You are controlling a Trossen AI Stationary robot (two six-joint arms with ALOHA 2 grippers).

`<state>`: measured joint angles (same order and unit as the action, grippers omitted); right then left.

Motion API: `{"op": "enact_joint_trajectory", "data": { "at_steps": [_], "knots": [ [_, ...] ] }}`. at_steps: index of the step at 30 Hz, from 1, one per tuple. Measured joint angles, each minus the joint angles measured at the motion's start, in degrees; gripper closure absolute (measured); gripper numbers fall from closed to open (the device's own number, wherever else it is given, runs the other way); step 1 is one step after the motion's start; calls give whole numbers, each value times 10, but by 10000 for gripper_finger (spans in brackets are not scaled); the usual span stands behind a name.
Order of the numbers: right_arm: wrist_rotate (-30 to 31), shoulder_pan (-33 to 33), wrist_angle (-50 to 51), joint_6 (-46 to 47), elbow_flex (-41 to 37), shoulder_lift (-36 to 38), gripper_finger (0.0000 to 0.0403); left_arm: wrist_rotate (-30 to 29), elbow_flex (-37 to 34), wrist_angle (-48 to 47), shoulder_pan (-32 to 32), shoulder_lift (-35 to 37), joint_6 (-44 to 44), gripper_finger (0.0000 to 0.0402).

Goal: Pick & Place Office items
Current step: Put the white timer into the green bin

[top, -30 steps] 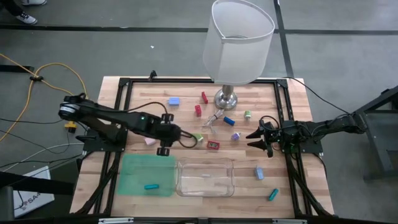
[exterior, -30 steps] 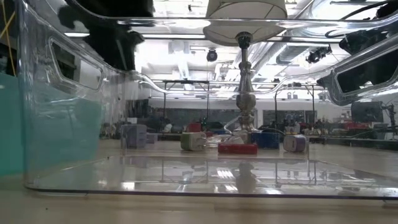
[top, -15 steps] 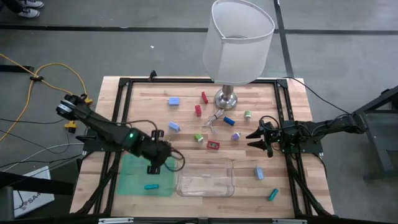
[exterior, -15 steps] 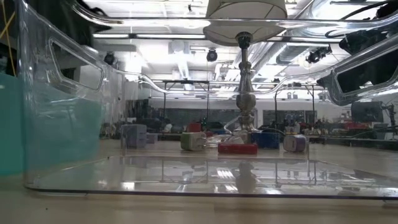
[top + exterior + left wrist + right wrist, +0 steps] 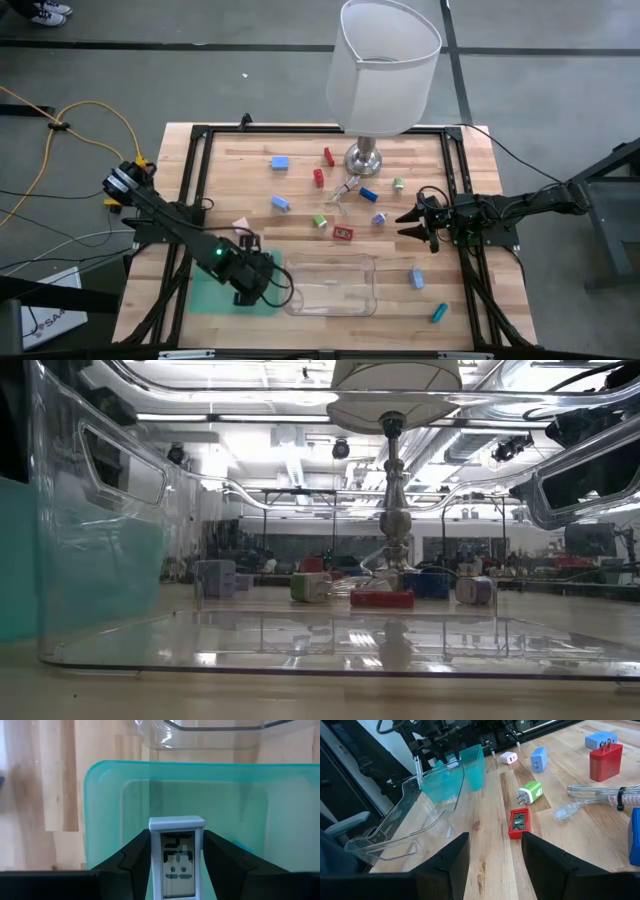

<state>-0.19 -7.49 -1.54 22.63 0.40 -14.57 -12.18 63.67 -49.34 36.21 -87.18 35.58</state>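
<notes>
Hanging over the deep translucent green bin point(image 5: 205, 285), the left claw point(image 5: 176, 865) grips a small white-framed display block point(image 5: 176, 857), not yet released. Most coloured office pieces, like the red framed block point(image 5: 343, 233), lie scattered on the wooden table point(image 5: 300, 180). The right claw point(image 5: 405, 223) waits open at the table's right edge.

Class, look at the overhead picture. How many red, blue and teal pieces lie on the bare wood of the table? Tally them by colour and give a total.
Red pieces: 3
Blue pieces: 4
Teal piece: 1
Total: 8
Not counted: the pale piece held in the left hand above the green bin.
</notes>
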Motion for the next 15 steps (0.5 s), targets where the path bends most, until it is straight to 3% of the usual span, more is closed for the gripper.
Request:
{"op": "enact_joint_trajectory", "data": {
  "at_steps": [3,9,15],
  "knots": [
    [0,0,0,0,0,0,237,4,-5,16,-3,-10,-1,249],
    [0,0,0,0,0,0,237,62,-84,149,-32,-12,-8,248],
    [0,0,0,0,0,0,237,77,-120,184,-47,-12,-8,248]
  ]
}}
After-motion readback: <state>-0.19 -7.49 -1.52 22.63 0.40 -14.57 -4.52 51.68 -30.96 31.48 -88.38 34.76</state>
